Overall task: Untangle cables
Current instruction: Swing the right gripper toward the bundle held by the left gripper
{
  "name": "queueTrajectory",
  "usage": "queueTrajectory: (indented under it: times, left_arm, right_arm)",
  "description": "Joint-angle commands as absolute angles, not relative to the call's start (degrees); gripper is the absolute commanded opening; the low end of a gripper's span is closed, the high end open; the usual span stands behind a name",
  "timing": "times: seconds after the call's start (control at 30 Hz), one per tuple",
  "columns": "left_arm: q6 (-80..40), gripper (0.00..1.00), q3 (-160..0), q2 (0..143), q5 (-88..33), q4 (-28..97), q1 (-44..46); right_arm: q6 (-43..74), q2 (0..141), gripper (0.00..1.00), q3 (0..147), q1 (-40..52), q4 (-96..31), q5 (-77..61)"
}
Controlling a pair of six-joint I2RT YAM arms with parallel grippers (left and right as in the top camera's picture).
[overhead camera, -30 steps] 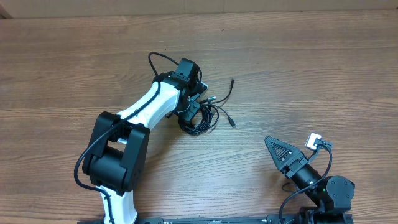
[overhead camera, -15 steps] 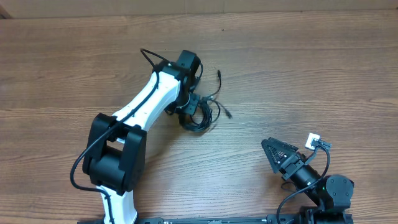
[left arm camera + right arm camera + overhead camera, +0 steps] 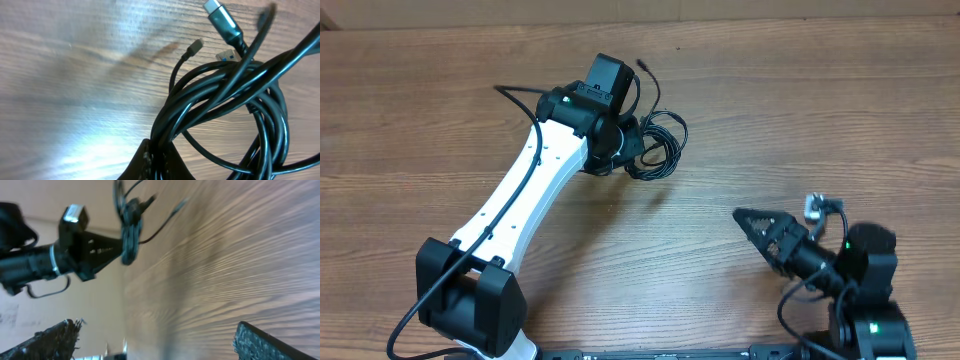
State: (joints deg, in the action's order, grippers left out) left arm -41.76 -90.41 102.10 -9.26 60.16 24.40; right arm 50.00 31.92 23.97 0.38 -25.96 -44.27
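The left arm reaches from the near left corner across the wooden table toward the far middle. There the left gripper is pinched tight on the cables. In the left wrist view its dark fingertips meet at the bottom edge with several black strands squeezed between them and no gap showing. Just right of that gripper, the cables form a tangled knot of overlapping loops, with strands crossing over and under one another (whether the bundle rests on the wood or hangs just above it, I cannot tell). One loose end runs off toward the far side, past the wrist. Up close, a silver plug points toward the top edge, a smaller dark plug sits on a thin strand to its left, and a blue-tipped plug peeks out behind the loops. Well apart from all this, at the near right, the right gripper points left toward the middle of the table. Its fingers are spread wide in the right wrist view, with only bare wood grain between them and nothing held.
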Motion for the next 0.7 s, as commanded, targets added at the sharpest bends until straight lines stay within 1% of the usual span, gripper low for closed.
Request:
queueTrajectory:
  times: [0.0,0.1,0.17,0.23,0.27,0.3,0.4,0.53,0.67]
  left_arm:
    - [-51.0,0.04,-91.6,100.8,-14.7,60.0,24.8]
    - [-50.7,0.04,-91.6,100.8,-16.4,60.0,24.8]
    - [-49.6,0.04,-91.6,100.8,-16.6,60.2,24.8]
    - [-47.4,0.04,-91.6,100.8,-16.6,60.4,24.8]
    - [-46.0,0.05,-91.6,100.8,-16.6,60.6,24.8]
    - [-44.5,0.04,-91.6,100.8,-16.5,60.9,24.8]
    - [-39.4,0.05,-91.6,100.8,-16.4,61.3,24.9]
    - [-36.3,0.04,-91.6,100.8,-16.2,61.8,25.8]
    - [-33.1,0.04,-91.6,100.8,-16.1,61.6,28.3]
  right_arm:
    - [49.3,37.7,1.00,25.9,3.5,-18.5,-53.0]
    - [49.7,42.1,1.00,25.9,6.8,-11.7,-51.5]
    - [52.9,45.1,0.99,25.9,8.6,-9.0,-48.8]
    - [56.0,47.9,0.91,25.9,9.9,-7.1,-45.8]
    - [56.7,49.5,0.84,25.9,10.5,-5.8,-44.0]
    - [57.5,50.9,0.79,25.9,11.0,-4.4,-42.5]
    - [58.3,55.0,0.72,25.9,13.0,2.5,-39.8]
    - [59.8,59.3,0.68,26.0,16.2,9.2,-35.8]
    - [59.6,63.1,0.67,26.0,19.6,9.8,-27.6]
